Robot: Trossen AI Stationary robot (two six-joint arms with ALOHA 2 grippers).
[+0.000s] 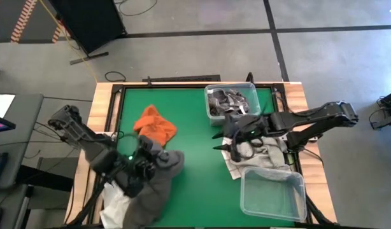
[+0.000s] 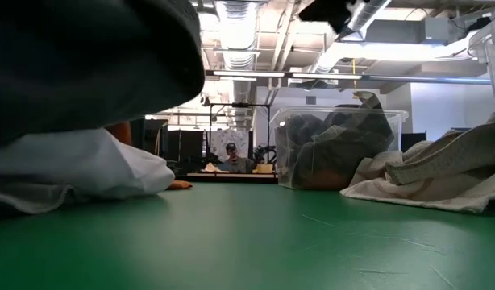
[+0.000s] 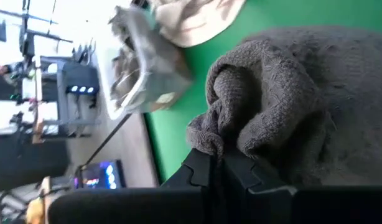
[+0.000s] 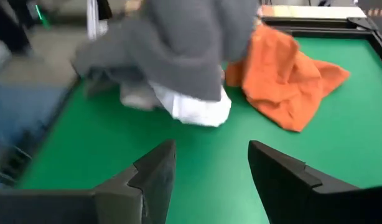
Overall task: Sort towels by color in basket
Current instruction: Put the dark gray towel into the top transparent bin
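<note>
Dark grey towel point(image 1: 154, 181) bunched at the table's near left, pinched in the left gripper point(image 3: 217, 163) with fingers pressed together on a fold, draped partly over a white towel point(image 4: 194, 107); rust orange towel point(image 1: 155, 126) just beyond, apart. Right gripper point(image 4: 209, 168) spread and empty, hovering over a pale towel point(image 1: 259, 156) between two clear bins point(image 1: 232, 102). Possible trouble: white towel dragged along if snagged under the grey one on lifting.

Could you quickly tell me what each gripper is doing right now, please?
Left gripper: closed, holding the dark grey towel.
Right gripper: open, holding nothing, above the green table.
</note>
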